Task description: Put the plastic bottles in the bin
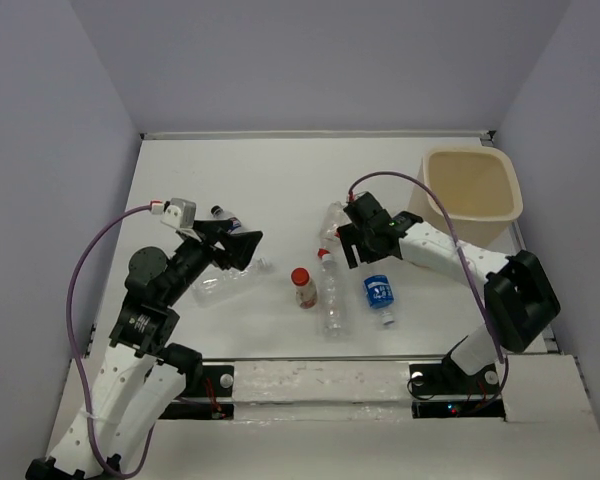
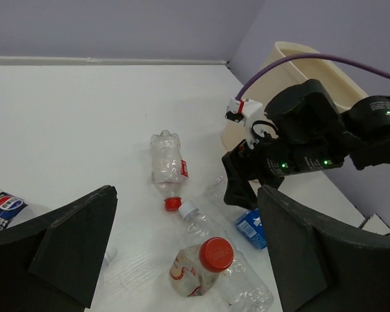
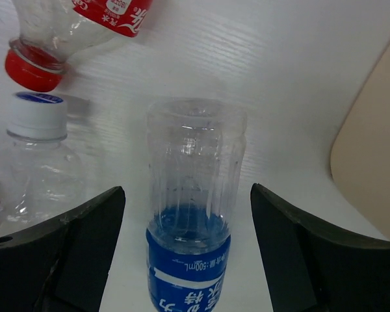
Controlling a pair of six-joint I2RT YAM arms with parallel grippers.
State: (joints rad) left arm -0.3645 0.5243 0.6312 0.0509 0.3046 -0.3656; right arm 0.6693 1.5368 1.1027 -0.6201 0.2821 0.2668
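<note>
Several plastic bottles lie in the middle of the table. A blue-labelled bottle [image 3: 190, 221] [image 1: 379, 291] lies between the fingers of my right gripper [image 3: 190, 257] [image 1: 353, 251], which is open and not touching it. A red-capped bottle [image 2: 205, 265] [image 1: 302, 287] shows between the wide-open fingers of my left gripper [image 2: 185, 260] [image 1: 242, 250], further off. A clear white-capped bottle [image 2: 196, 221] [image 1: 331, 298] lies beside it. A red-labelled bottle [image 2: 166, 161] [image 1: 332, 220] lies beyond. The cream bin [image 1: 472, 190] [image 2: 287, 57] stands at the back right.
A Pepsi-labelled bottle [image 1: 227, 217] [image 2: 2, 208] lies just behind my left gripper, and a crushed clear bottle [image 1: 218, 287] lies under it. The right arm's purple cable [image 1: 390, 178] arcs in front of the bin. The bin wall [image 3: 370, 162] is close on my right gripper's right.
</note>
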